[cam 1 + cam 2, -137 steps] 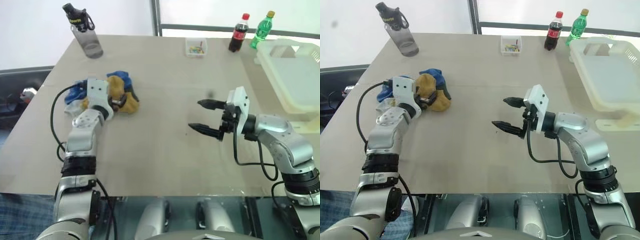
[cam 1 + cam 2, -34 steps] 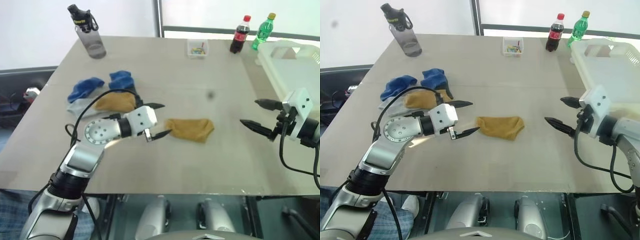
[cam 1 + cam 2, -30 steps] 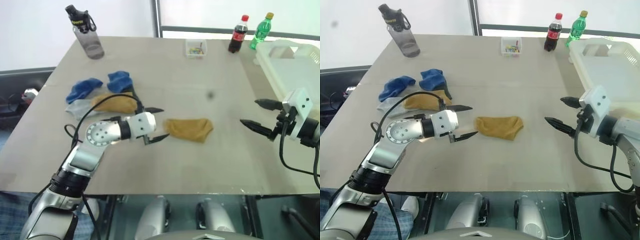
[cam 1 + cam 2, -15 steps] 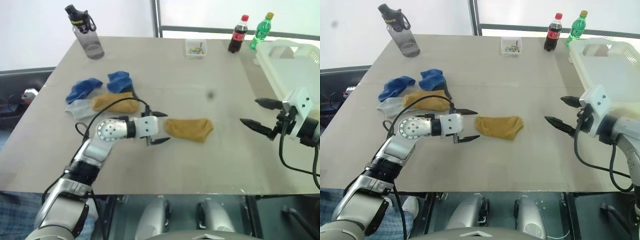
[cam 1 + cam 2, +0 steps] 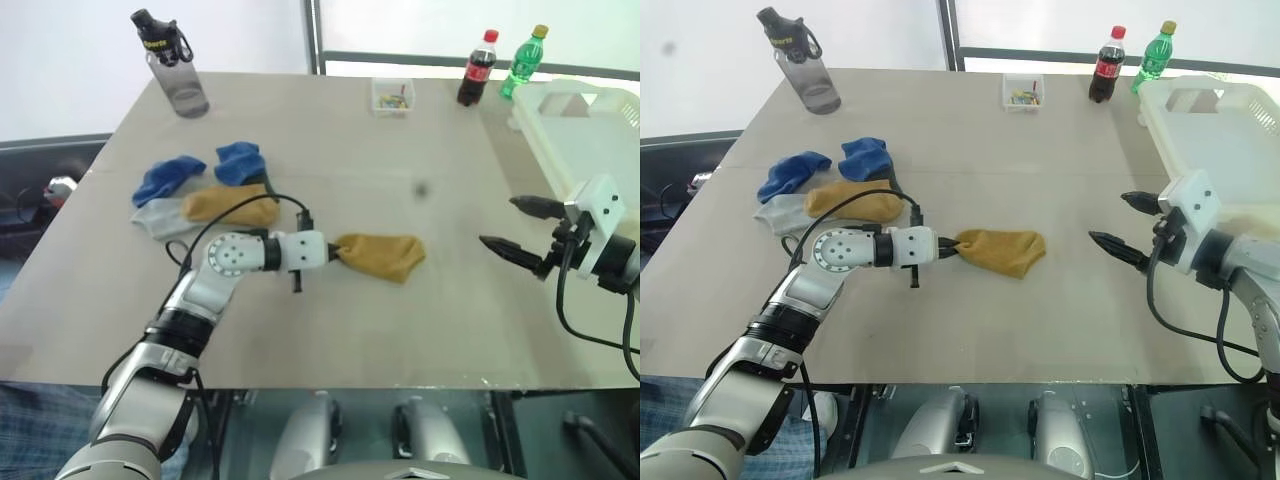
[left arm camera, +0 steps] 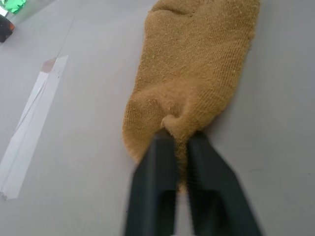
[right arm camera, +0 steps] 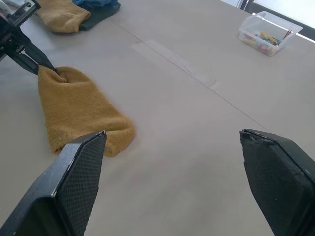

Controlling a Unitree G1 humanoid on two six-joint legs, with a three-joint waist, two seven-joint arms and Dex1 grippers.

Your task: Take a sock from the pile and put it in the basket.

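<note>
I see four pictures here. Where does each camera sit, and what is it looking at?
Left and right eye views: on the head, looking down over the table and both arms; they share one scene.
Left wrist view: on the left arm, along the left gripper, shut on the mustard sock.
Right wrist view: on the right arm, between the open right gripper fingers, facing that same sock.

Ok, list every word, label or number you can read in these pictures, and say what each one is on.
None can be read for certain.
Water bottle: yellow print on the cap strap, too small to read.
Cola bottle: red label, lettering blurred.
Green bottle: label too small to read.
Small clear box: no text visible.
</note>
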